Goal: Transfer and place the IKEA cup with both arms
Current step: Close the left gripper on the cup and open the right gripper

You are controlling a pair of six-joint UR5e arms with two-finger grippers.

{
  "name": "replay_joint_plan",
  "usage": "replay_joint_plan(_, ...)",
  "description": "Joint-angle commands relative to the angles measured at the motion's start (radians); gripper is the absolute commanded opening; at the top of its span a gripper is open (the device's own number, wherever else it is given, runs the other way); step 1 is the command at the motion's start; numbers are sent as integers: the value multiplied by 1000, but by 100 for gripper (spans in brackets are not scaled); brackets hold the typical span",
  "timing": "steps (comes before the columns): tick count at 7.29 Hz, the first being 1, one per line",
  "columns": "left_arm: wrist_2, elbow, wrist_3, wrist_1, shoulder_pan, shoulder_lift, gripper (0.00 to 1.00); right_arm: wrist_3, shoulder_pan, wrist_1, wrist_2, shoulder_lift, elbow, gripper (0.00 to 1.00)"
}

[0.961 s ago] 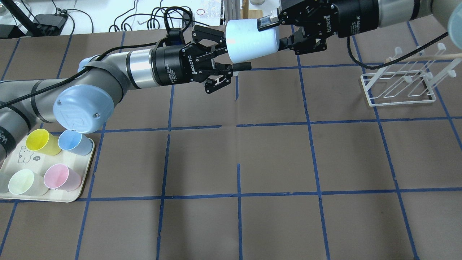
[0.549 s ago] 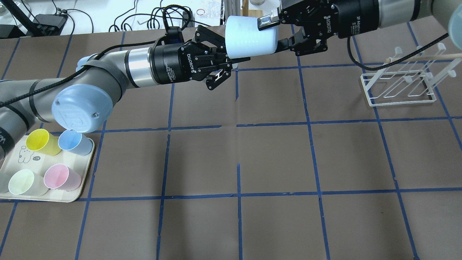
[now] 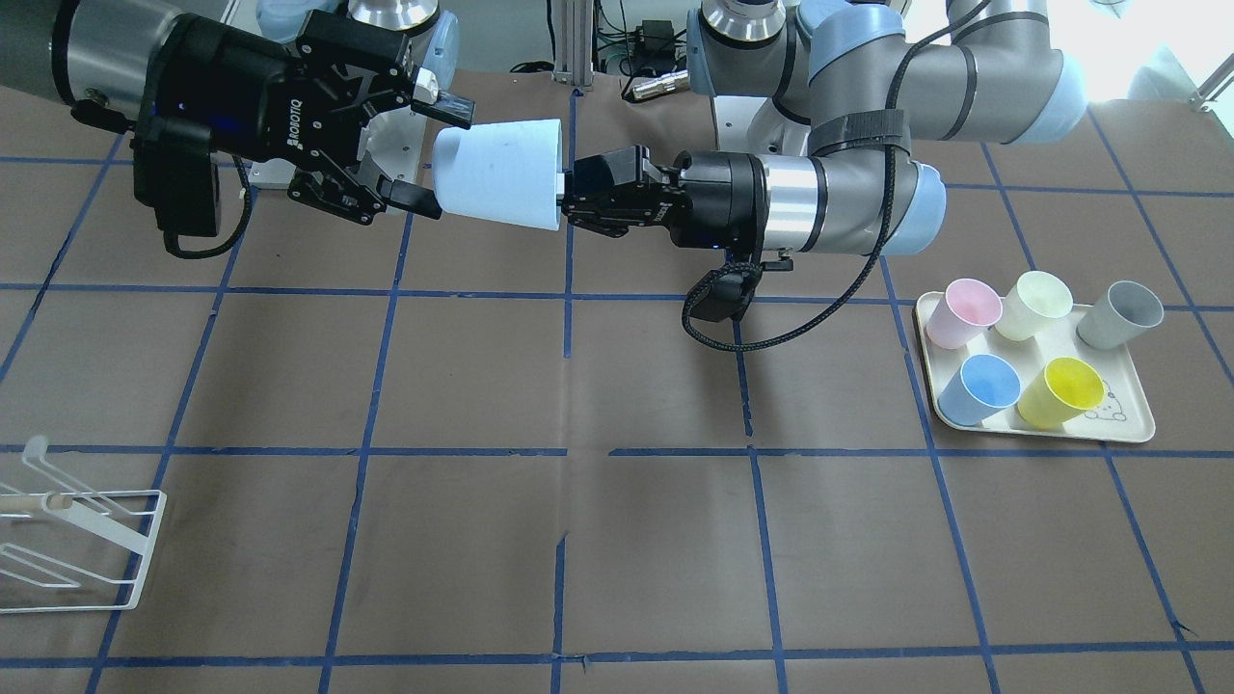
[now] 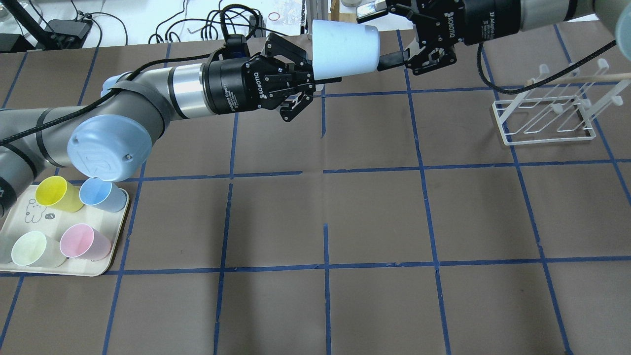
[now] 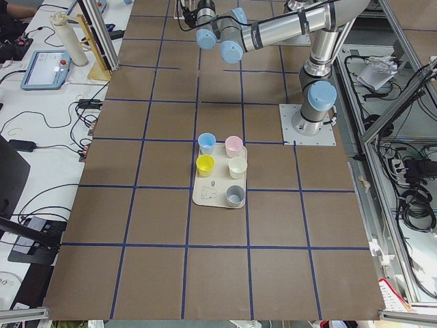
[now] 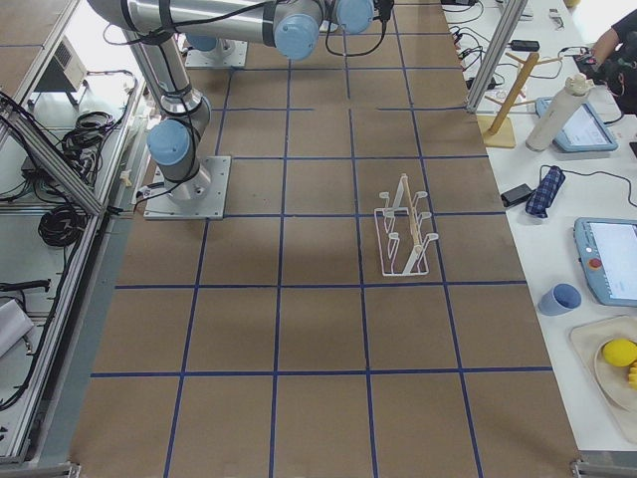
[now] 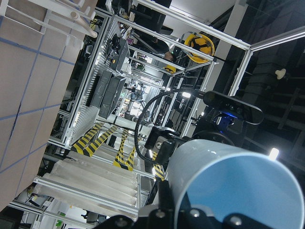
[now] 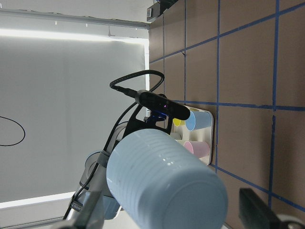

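IKEA cup: held above surface, long axis horizontal. Rim faces left claw, apparently pinched shut on its wall. Base sits inside right claw, spread wide, not gripping.

Table: the middle squares lie open between the tray with its five cups, at the robot's near left, and the rack at the right. Along the far edge, left arm and right arm meet at the held cup, barring passage there.
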Motion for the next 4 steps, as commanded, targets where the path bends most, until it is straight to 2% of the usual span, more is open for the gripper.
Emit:
replay_joint_plan(1,23,0,0,-6,41,3,0,58,-32,-58,-97,5,-3,100)
replay_joint_plan(2,148,7,-9,0,82,8,0,60,-44,-55,-104,2,-3,100)
replay_joint_plan(3,260,8,-7,0,128,16,0,61,-43,-56,-151,-6,-3,100)
replay_joint_plan(4,399,11,-4,2,176,16,0,61,-37,-56,-297,-14,-2,100)
